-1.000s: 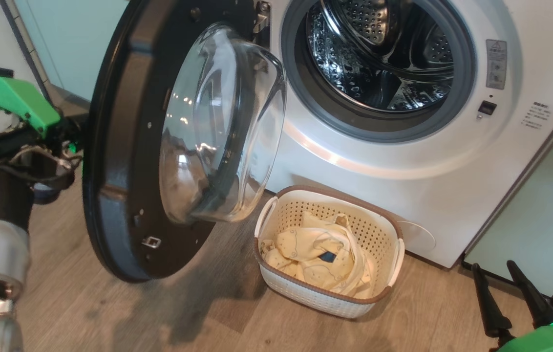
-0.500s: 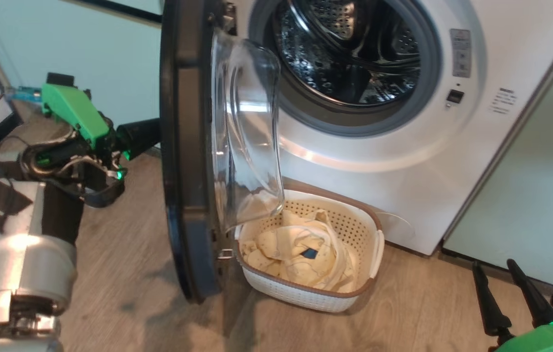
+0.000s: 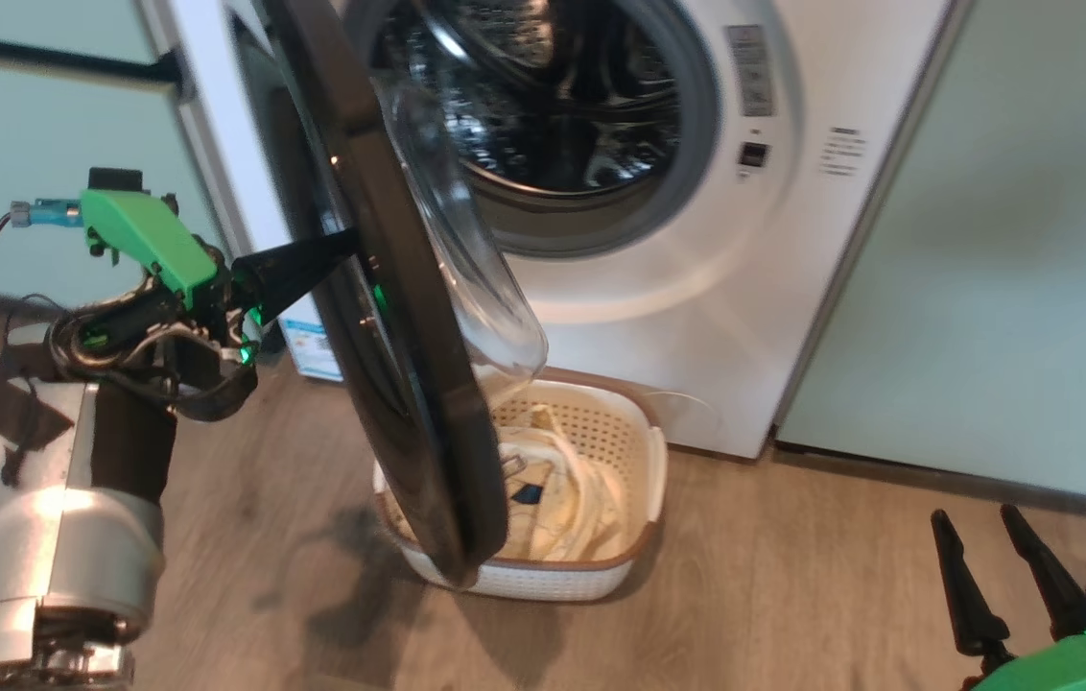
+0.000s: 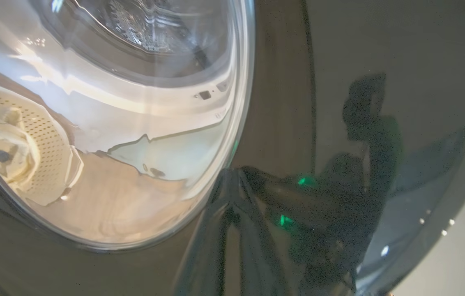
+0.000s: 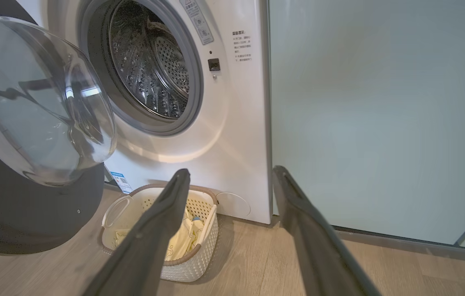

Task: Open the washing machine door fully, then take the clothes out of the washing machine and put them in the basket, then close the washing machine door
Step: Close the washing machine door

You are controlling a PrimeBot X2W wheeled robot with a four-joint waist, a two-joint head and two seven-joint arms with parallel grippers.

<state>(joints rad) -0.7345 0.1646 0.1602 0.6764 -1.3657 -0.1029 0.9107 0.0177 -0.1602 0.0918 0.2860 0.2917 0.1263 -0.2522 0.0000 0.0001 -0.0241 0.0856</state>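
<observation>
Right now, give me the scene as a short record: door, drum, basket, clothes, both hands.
door: partly open, standing out from the washing machine
drum: no clothes seen inside
basket: on the floor in front of the machine
clothes: cream fabric, lying in the basket
left hand: shut, tips at the door's black outer face
right hand: open, empty, low and away from the machine

Setting: home laundry nook, domestic look. Evidence: white front-load washing machine (image 3: 658,317) w/ steel drum, built in btw. tall pale green cabinet doors (image 3: 1032,240); wood-look plank floor (image 3: 792,595); small cream plastic basket (image 3: 553,581) w/ cream-yellow clothes (image 3: 572,509) on floor just in front of the machine.
</observation>
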